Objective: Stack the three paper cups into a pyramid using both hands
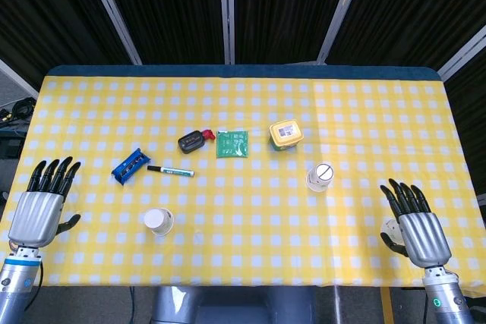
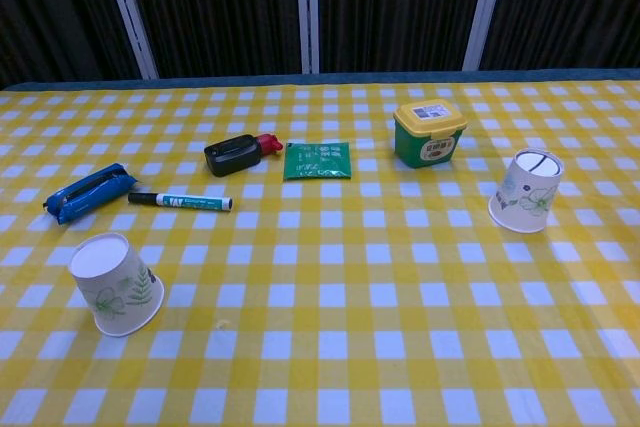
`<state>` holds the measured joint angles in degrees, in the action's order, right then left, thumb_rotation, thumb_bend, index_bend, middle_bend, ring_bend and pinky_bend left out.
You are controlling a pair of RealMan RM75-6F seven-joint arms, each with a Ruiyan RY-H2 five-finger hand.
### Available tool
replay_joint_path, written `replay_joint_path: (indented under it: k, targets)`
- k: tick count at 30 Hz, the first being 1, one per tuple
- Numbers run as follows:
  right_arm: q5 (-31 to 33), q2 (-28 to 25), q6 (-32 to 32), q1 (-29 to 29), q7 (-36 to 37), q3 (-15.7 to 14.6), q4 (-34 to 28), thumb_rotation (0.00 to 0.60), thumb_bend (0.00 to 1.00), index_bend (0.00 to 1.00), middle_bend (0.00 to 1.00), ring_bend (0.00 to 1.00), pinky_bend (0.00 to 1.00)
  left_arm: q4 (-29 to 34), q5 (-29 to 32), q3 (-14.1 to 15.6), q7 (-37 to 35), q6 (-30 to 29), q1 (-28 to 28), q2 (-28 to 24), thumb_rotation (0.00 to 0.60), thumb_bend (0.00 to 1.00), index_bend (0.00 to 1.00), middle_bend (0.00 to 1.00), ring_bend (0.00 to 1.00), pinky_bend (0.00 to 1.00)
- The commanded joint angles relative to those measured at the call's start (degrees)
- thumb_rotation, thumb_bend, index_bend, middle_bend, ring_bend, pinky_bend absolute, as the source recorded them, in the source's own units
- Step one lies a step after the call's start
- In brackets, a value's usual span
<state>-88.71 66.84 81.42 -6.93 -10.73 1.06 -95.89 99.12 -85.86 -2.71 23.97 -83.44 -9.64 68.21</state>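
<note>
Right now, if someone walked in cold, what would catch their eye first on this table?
Probably the yellow checked tablecloth, then the two metal hands resting open at its near corners: the left hand and the right hand. Next, two upside-down paper cups, the left cup near the front and the right cup farther back. A row of small clutter runs between them, with the yellow-lidded green tub brightest.

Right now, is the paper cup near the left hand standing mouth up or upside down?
Upside down. The paper cup rests on its wide rim with its narrower closed base facing up, as the chest view shows.
</note>
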Motion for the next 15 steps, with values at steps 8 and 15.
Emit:
replay_joint_path:
  k: [8, 15]
  targets:
    - [-0.22, 0.00, 0.19, 0.04, 0.02, -0.02, -0.10, 0.600, 0.14, 0.01, 0.00, 0.00, 0.00, 0.03, -0.09, 0.16, 0.18, 0.23, -0.08, -0.01, 0.600, 0.02, 0.00, 0.00, 0.00, 0.00]
    - [0.11, 0.07, -0.19, -0.20, -0.05, 0.19, -0.08, 0.600, 0.14, 0.01, 0.00, 0.00, 0.00, 1.11, 0.01, 0.92, 0.03, 1.91, -0.41, -1.46, 0.600, 0.02, 0.00, 0.00, 0.00, 0.00]
